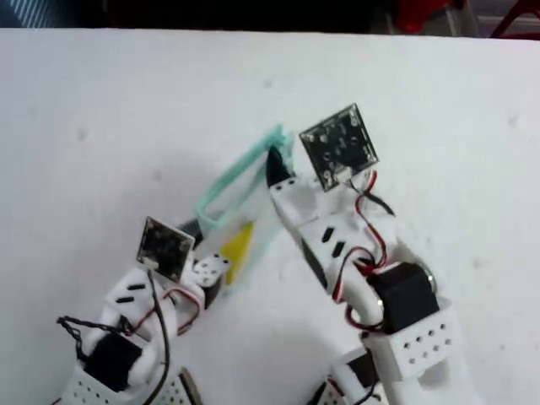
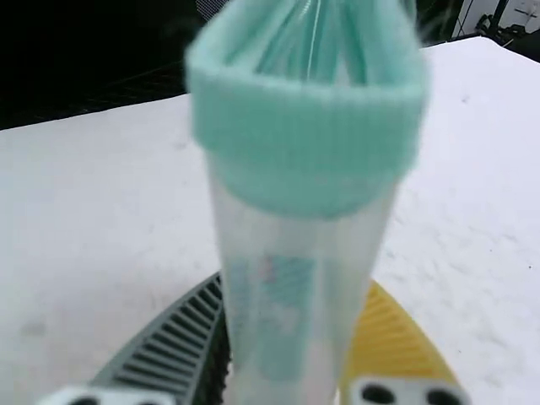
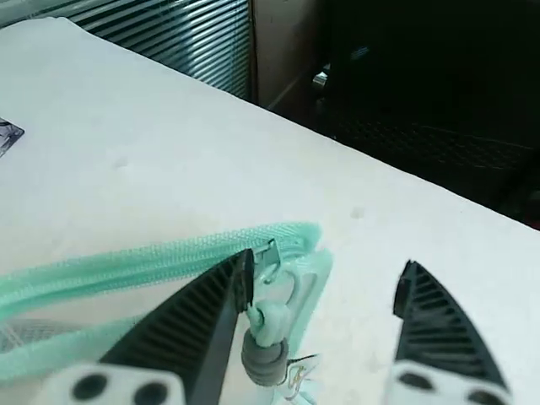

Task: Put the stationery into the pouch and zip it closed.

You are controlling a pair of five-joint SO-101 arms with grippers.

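Observation:
The pouch (image 1: 240, 179) is see-through with mint-green zip trim and lies slanted at the middle of the white table. My left gripper (image 1: 216, 233) is shut on its near end; in the left wrist view the pouch (image 2: 304, 152) stands pinched between the grey finger (image 2: 181, 337) and the yellow finger (image 2: 392, 333). A teal patch shows through the wall; I cannot tell what it is. My right gripper (image 3: 327, 272) is open at the pouch's far end, and the zip pull (image 3: 267, 337) hangs against one black finger (image 3: 207, 316).
The table (image 1: 126, 101) has free room to the left, right and back of the pouch. Its far edge runs along the top of the high view, with dark space beyond. Both arms' bases crowd the near edge.

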